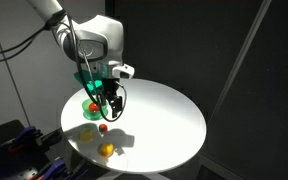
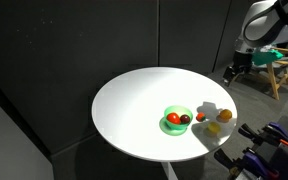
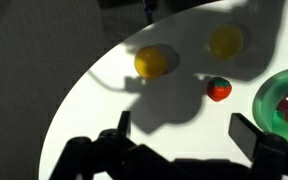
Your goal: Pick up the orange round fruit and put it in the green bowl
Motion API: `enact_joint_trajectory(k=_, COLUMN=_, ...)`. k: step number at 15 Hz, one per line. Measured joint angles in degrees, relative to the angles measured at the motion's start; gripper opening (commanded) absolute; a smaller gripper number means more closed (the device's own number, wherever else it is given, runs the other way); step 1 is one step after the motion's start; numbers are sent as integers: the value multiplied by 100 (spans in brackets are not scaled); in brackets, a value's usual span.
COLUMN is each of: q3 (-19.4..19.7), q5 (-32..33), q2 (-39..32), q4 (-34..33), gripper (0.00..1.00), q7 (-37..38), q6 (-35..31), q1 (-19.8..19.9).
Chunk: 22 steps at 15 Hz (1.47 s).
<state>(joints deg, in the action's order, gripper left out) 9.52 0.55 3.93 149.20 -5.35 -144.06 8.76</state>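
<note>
**A:** Exterior views first. Where is the orange round fruit (image 1: 107, 150)?
**B:** Close to the edge of the desk (image 1: 164, 120) nearest that camera. The lemon-yellow fruit (image 1: 88, 135) is just beside it, and the red fruit (image 1: 102, 127) lies between that pair and the green bowl (image 1: 85, 103). The gripper (image 1: 108, 98) hangs over the bowl's side, so the fruit lies outward from it, toward the edge.
**A:** And from across?
**B:** It reads the same: bowl (image 2: 176, 129), red fruit, then the orange one (image 2: 224, 115) nearest the edge. The gripper (image 2: 234, 68) looks well above the desk.
**A:** Wrist view?
**B:** The fingers (image 3: 252, 140) stand apart and hold nothing. The fruit (image 3: 151, 62) sits ahead of them, off toward the desk's curved edge. The bowl (image 3: 264, 100) is on the opposite side with something red already in it. The fruit is a ball, so there is no long axis to line up.
**A:** Surface and room?
**B:** The desk is smooth, bare white, so I'd expect a nudge to roll the fruit. There is heavy shadow and little margin before the edge.
</note>
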Motion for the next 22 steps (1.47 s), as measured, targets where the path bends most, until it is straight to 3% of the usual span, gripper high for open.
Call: enact_joint_trajectory(k=22, q3=-41, q5=0, q2=-1112, q4=78, gripper=100, q7=30, q6=-1070, q1=-3)
